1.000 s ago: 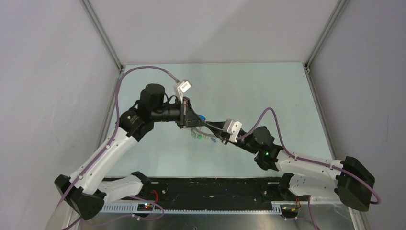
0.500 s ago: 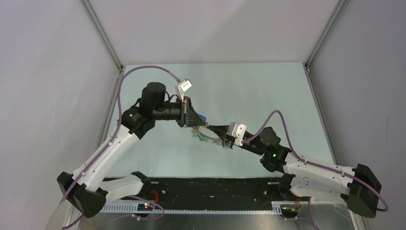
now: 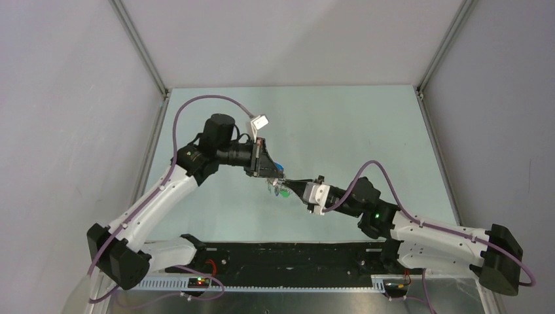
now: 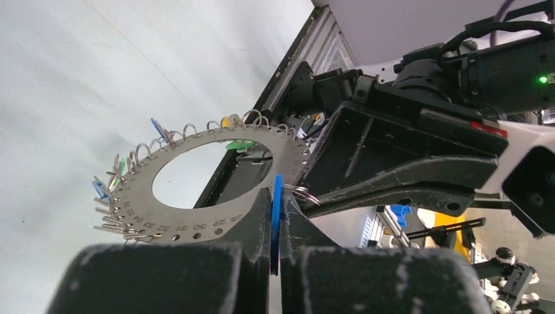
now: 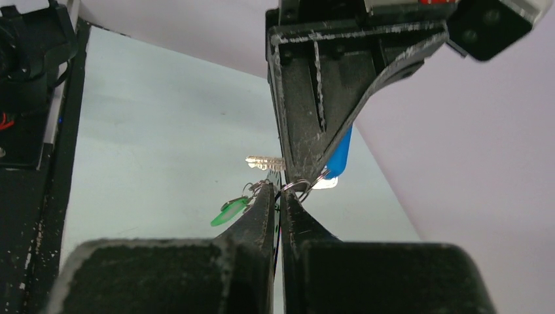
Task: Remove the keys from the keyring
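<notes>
The keyring (image 4: 134, 196) is a flat silver hoop with numbered holes, held in the air between both grippers. Small keys (image 4: 111, 196) with blue, green and yellow tags hang round its rim on small wire rings. My left gripper (image 4: 276, 196) is shut on a blue tag (image 4: 277, 216) that hangs from a small wire ring at the hoop's near edge. My right gripper (image 5: 276, 190) is shut on the hoop's rim, seen edge-on. A green tag (image 5: 228, 212) and a silver key (image 5: 265, 161) hang beside its fingertips. In the top view the two grippers (image 3: 273, 171) (image 3: 292, 188) meet tip to tip above the table.
The pale green table (image 3: 340, 131) lies below, with grey walls on three sides. A black strip with the arm bases (image 3: 294, 258) runs along the near edge. Purple cables loop above both arms.
The right wrist has rolled and moved slightly toward the near edge, turning the hoop from flat to nearly edge-on in the top view. The left gripper has sunk slightly, and both have kept their hold.
</notes>
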